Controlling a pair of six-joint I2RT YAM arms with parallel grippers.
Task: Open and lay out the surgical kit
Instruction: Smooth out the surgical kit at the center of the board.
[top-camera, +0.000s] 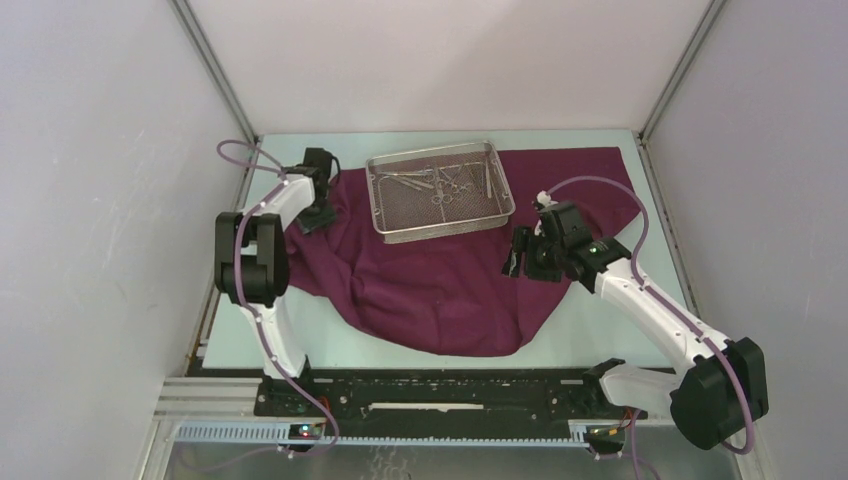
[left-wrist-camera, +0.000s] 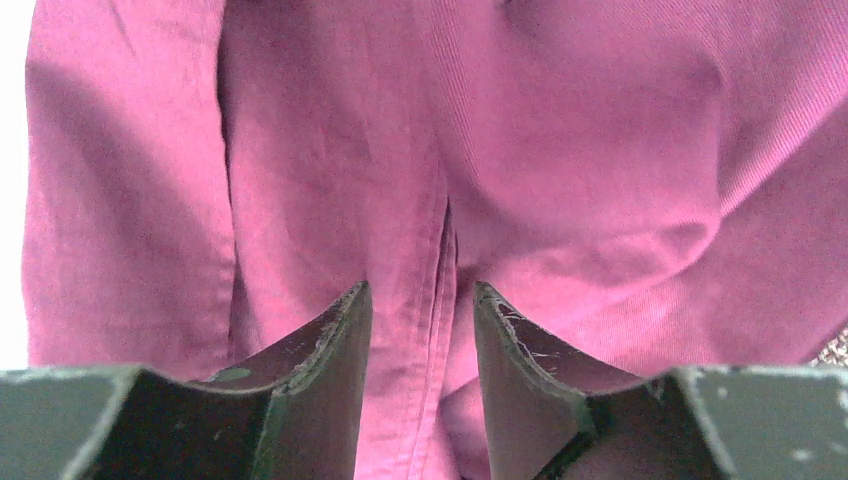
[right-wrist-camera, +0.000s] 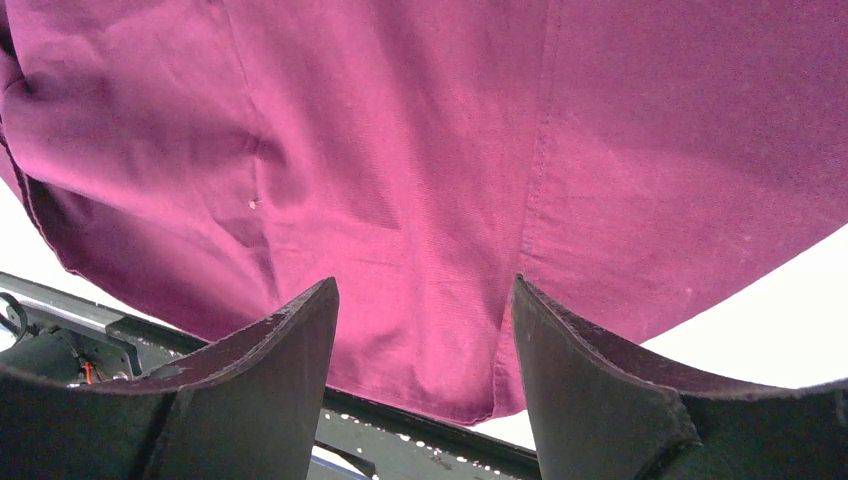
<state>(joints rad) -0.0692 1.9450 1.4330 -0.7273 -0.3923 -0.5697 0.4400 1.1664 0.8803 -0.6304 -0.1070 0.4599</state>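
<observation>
Landmark: shallow rectangular silver wire-mesh tray (top-camera: 445, 228), standing on the far part of the cloth.
Cloth: large maroon-purple cloth wrap (top-camera: 440, 290), opened out beneath the tray and reaching past it to the left, the right and the near side. It is rumpled into soft folds on the near side of the tray.
Instruments: small thin steel instruments (top-camera: 445, 182) lie in a loose cluster inside the tray. Ring handles show, but single pieces are too small to tell apart.
Left end effector (top-camera: 314, 224): just left of the tray, pointing down onto the cloth's left border. Its fingers (left-wrist-camera: 330, 340) stand apart with a seamed ridge of cloth between them, not pinched.
Right end effector (top-camera: 514, 264): near and to the right of the tray, low over the cloth. Its fingers are spread wide and grip nothing.
Worktop: pale worktop (top-camera: 600, 330) shows beyond the cloth, right of the tray.
</observation>
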